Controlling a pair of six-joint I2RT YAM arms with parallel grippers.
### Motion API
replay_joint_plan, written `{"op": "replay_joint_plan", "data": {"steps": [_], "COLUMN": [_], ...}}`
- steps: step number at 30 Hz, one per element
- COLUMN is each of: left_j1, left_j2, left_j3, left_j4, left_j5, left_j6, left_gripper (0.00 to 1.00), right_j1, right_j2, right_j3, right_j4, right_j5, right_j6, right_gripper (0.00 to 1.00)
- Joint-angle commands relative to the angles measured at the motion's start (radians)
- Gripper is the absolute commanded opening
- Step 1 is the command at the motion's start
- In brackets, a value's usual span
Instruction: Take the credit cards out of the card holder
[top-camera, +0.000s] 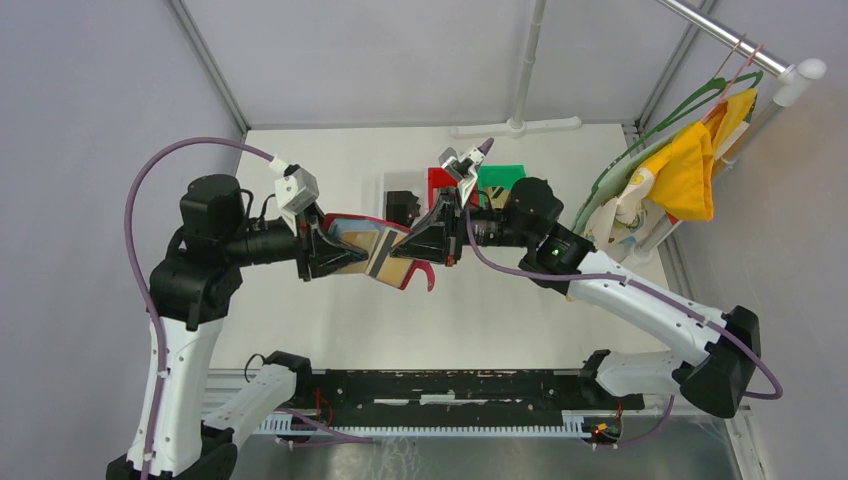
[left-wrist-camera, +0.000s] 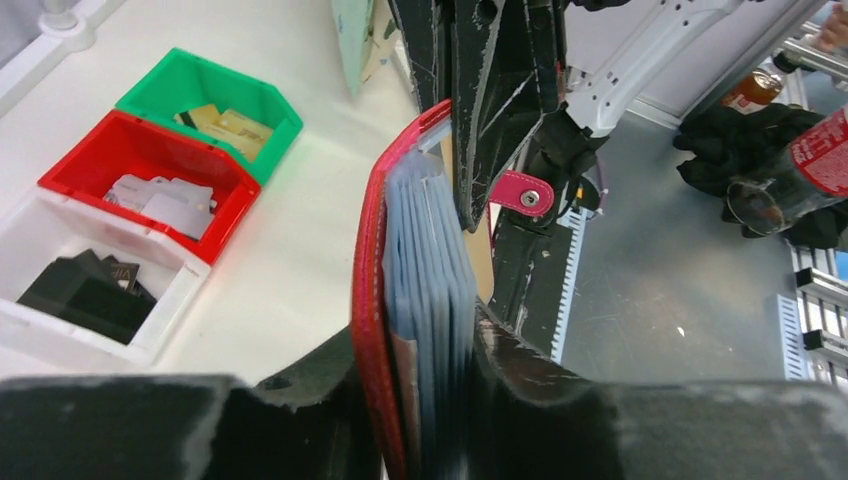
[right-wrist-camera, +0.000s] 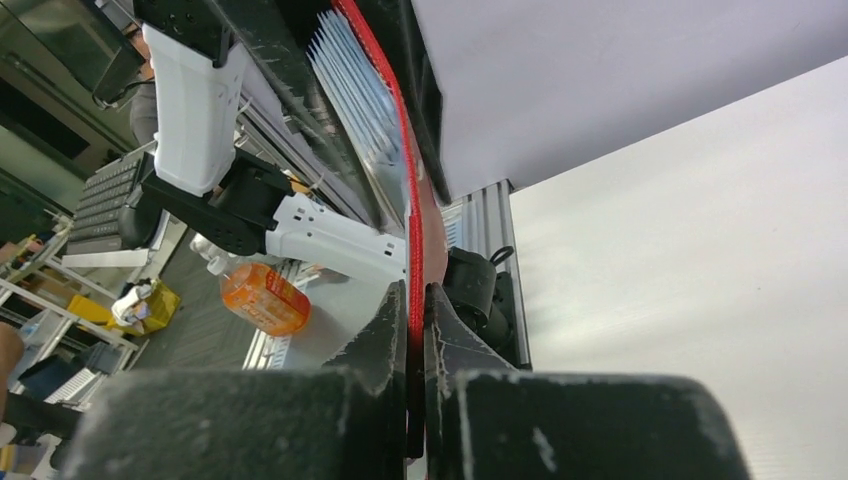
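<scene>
The card holder (top-camera: 378, 252), a dark red wallet with a tan inside, hangs open in the air between both arms above the table's middle. My left gripper (top-camera: 335, 250) is opening around its red cover and the stack of blue-grey sleeves (left-wrist-camera: 430, 270); in the left wrist view they stand edge-on between its fingers. My right gripper (top-camera: 428, 245) is shut on the other red flap (right-wrist-camera: 414, 250), which runs sideways from the right gripper (right-wrist-camera: 415, 335). The snap strap tab (left-wrist-camera: 520, 192) hangs beside the right fingers (left-wrist-camera: 480, 120). Credit cards lie in bins: tan (left-wrist-camera: 225, 125), grey (left-wrist-camera: 160, 195), dark (left-wrist-camera: 85, 290). I can see tan ones inside the sleeves.
Three bins stand in a row at the back: green (left-wrist-camera: 262, 95), red (left-wrist-camera: 95, 145) and white (left-wrist-camera: 35, 225); the red (top-camera: 438, 178) and green (top-camera: 502, 176) bins also show from above. A rail with hangers and yellow cloth (top-camera: 690, 165) stands at the right. A white post base (top-camera: 515, 125) is at the back.
</scene>
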Motion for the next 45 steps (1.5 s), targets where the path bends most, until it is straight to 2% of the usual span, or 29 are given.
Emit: {"op": "replay_joint_plan", "data": {"steps": [1, 2, 3, 5, 6, 8, 12, 14, 19, 22, 27, 37, 41, 45], "left_j1": [-0.003, -0.003, -0.002, -0.003, -0.003, -0.003, -0.003, -0.003, -0.009, -0.018, -0.044, -0.055, -0.062, -0.064], "left_j2": [0.014, 0.02, 0.025, 0.043, 0.051, 0.065, 0.067, 0.088, 0.124, 0.117, 0.1, 0.02, 0.05, 0.096], "left_j3": [0.064, 0.065, 0.065, 0.076, 0.094, 0.129, 0.105, 0.072, 0.035, 0.01, -0.016, -0.088, -0.079, -0.048], "left_j4": [0.057, 0.047, 0.042, 0.068, 0.089, 0.143, 0.276, 0.285, 0.096, 0.012, -0.06, -0.111, -0.245, -0.37], "left_j5": [0.107, 0.094, 0.067, -0.022, -0.092, -0.136, -0.003, 0.055, 0.156, 0.152, 0.151, 0.181, 0.205, 0.2], "left_j6": [-0.043, -0.042, -0.049, -0.095, -0.119, -0.139, -0.195, -0.218, -0.042, 0.067, 0.168, 0.213, 0.317, 0.439], "left_gripper": [0.57, 0.74, 0.95, 0.99, 1.0, 1.0, 1.0, 1.0, 0.98, 0.98, 1.0, 1.0, 0.92, 0.77], "right_j1": [0.001, 0.0, -0.002, -0.002, -0.002, -0.002, 0.012, 0.028, 0.047, 0.053, 0.074, 0.113, 0.115, 0.116], "right_j2": [-0.036, -0.034, -0.027, -0.01, 0.002, 0.021, 0.078, 0.082, 0.083, 0.089, 0.124, 0.101, 0.129, 0.167], "right_j3": [0.032, 0.047, 0.084, 0.163, 0.191, 0.22, 0.263, 0.26, 0.273, 0.286, 0.34, 0.318, 0.347, 0.399], "right_j4": [-0.02, -0.056, -0.147, -0.313, -0.372, -0.439, -0.53, -0.535, -0.55, -0.543, -0.559, -0.442, -0.449, -0.496], "right_j5": [-0.044, -0.053, -0.055, -0.045, -0.046, -0.054, -0.077, -0.086, -0.116, -0.151, -0.196, -0.264, -0.278, -0.285], "right_j6": [-0.04, -0.065, -0.118, -0.216, -0.244, -0.274, -0.297, -0.317, -0.364, -0.38, -0.409, -0.413, -0.429, -0.456], "right_gripper": [0.0, 0.0, 0.0, 0.0, 0.0, 0.0, 0.0, 0.0, 0.0, 0.0, 0.0, 0.0, 0.0, 0.0]}}
